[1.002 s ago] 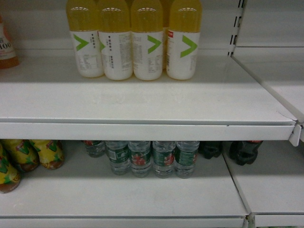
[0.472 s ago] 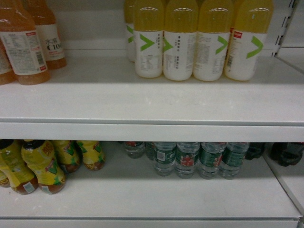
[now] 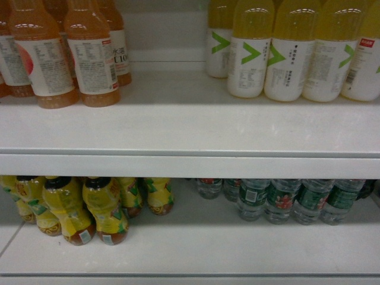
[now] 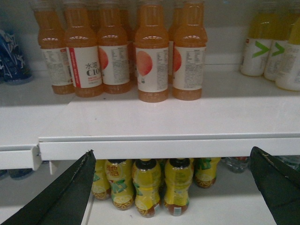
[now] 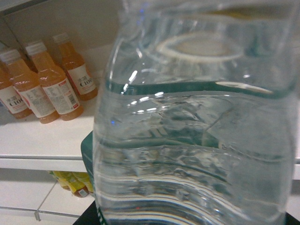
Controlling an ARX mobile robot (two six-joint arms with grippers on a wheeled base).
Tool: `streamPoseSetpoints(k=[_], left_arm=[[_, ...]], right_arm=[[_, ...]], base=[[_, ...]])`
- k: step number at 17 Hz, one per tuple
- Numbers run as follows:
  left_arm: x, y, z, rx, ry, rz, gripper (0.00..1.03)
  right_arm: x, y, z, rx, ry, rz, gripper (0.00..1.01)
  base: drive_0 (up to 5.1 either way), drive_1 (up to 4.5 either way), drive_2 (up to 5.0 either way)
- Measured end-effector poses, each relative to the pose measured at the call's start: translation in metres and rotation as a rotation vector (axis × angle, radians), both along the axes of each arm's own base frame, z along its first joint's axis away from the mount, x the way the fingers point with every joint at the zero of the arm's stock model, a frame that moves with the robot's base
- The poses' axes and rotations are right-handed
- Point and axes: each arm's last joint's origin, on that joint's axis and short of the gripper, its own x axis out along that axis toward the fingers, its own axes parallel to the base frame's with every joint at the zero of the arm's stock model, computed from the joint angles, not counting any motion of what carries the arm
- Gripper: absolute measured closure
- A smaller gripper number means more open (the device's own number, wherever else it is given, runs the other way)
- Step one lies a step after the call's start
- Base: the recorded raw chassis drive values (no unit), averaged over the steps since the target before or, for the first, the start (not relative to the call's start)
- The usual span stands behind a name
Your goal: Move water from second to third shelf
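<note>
The orange drink bottles (image 4: pixel 93 51) on the upper shelf carry white labels reading "C100" under Chinese characters that look like "水溶"; the right wrist view shows "C100" on them too. The yellow drink bottles (image 3: pixel 288 50) bear a green ">" mark on white labels. Other print is too small to read.

White metal shelving (image 3: pixel 190 164), pale back panel (image 3: pixel 160 29), flat dim lighting

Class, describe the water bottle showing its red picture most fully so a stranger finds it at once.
Look at the lower shelf, right of the yellow bottles, where clear water bottles stand. In their front row, take the second bottle from the left; in that row, its green label shows the red picture most fully.
</note>
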Motion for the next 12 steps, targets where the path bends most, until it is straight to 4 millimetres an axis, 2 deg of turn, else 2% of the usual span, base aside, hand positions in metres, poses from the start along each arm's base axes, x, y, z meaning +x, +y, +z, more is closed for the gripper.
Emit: streamPoseSetpoints(k=[12], left_arm=[[0.0, 0.0, 0.0, 0.0, 0.0, 0.0, 0.05]], right_arm=[[0.0, 0.0, 0.0002, 0.0, -0.002, 0.0, 0.59]], base=[[-4.5, 2.2, 2.2]])
